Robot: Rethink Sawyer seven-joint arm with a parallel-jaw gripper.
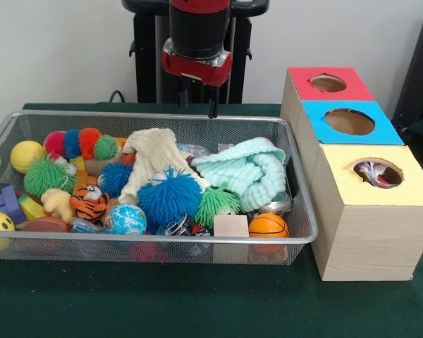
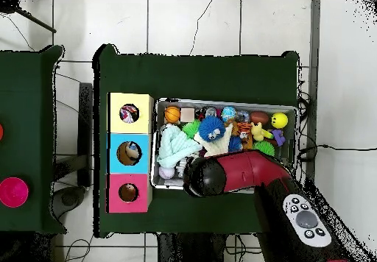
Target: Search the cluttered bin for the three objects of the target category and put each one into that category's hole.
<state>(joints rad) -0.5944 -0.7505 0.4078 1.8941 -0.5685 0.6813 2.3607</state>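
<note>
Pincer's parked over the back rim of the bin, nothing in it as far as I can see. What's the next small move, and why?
Probably bring the pincer forward a little over the bin before descending. It hangs above the far rim, clear of the toys and apparently empty, so dropping straight down would likely meet the wire edge. The cream cloth and mint cloth cover the middle, so shifting one may be needed next.

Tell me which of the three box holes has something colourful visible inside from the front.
The yellow-topped box's hole, nearest the camera; the blue and red holes look plain brown inside.

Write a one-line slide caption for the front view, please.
Robot claw hovers over a wire bin of toys beside three boxes with round holes.
</note>
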